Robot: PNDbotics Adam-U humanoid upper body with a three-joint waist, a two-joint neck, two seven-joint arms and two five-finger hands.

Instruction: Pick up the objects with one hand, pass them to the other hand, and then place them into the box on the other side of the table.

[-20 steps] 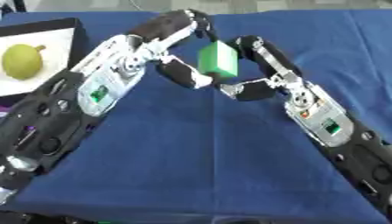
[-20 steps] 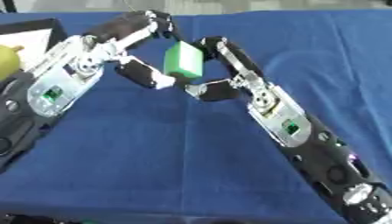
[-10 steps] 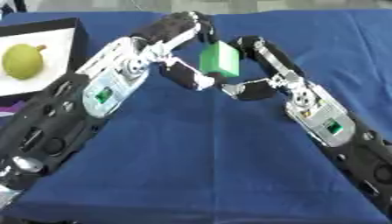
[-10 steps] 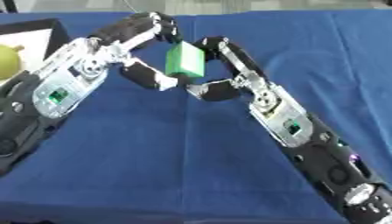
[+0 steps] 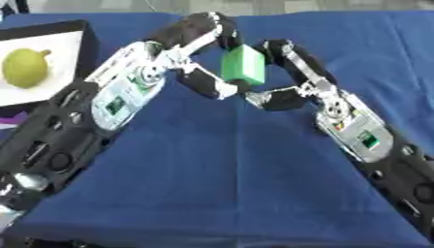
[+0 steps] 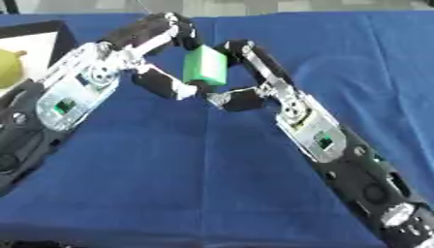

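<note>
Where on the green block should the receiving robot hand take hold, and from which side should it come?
Probably on the green block's flat side faces, from the robot's right. The left robot hand covers its left and top, while the right robot hand already closes there.

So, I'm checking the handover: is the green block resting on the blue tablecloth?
No, the green block is held up above the blue tablecloth, between the left hand and the right hand.

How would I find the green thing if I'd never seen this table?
Start at the blue table and follow both black arms up to where they meet. Between the left hand and right hand sits the green block, the only boxy, bright green thing there.
</note>
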